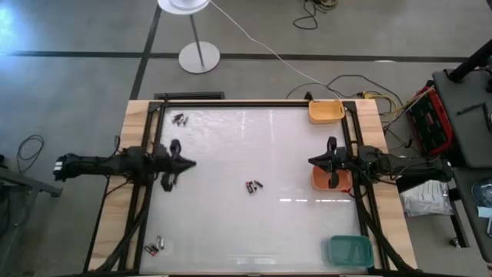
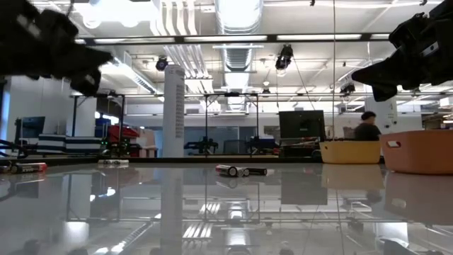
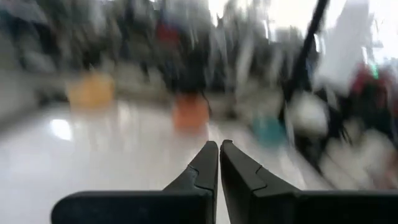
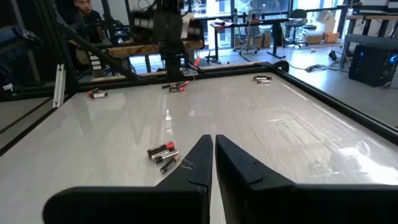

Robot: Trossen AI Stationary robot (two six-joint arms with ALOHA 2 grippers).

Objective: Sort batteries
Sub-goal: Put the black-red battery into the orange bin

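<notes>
Small batteries lie in loose groups on the white table (image 1: 254, 146): a few at the centre (image 1: 254, 186) (image 4: 163, 154) (image 2: 241, 171), some at the far left (image 1: 179, 119), some beside the left arm (image 1: 167, 182) and some at the near left corner (image 1: 155, 248). My left gripper (image 1: 188, 163) (image 3: 219, 144) hovers shut at the table's left side, above the surface. My right gripper (image 1: 311, 161) (image 4: 213, 138) hovers shut at the right side and points level toward the centre batteries. Neither holds anything.
A yellow tray (image 1: 326, 111) stands at the far right corner, an orange tray (image 1: 330, 178) under the right arm and a green tray (image 1: 350, 250) at the near right corner. A dark frame rims the table. The middle of the table lies between the grippers.
</notes>
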